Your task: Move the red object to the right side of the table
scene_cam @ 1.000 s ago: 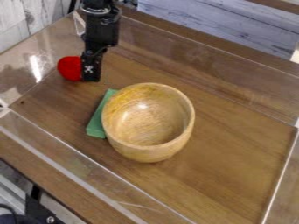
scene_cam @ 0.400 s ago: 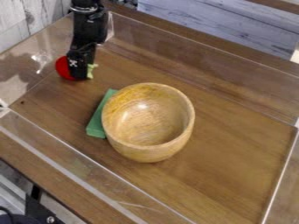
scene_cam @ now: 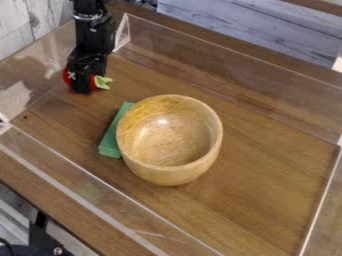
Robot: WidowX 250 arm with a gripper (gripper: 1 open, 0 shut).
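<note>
The red object (scene_cam: 80, 82), a small toy fruit, lies on the table (scene_cam: 261, 105) at the far left, close to the acrylic wall. My black gripper (scene_cam: 87, 76) points straight down on top of it. The jaws are open, with one finger on each side of the fruit, and I cannot tell whether they touch it. Red parts of the fruit show on both sides of the gripper, and its green leafy top sticks out to the right; the rest is hidden by the gripper.
A big wooden bowl (scene_cam: 170, 138) stands near the middle of the table, partly over a flat green block (scene_cam: 111, 132). Clear acrylic walls (scene_cam: 80, 205) border the tabletop. Bare wood lies to the right of the bowl.
The gripper has moved left and slightly toward the back, from beside the red object to directly over it. The fruit, bowl and block have stayed put.
</note>
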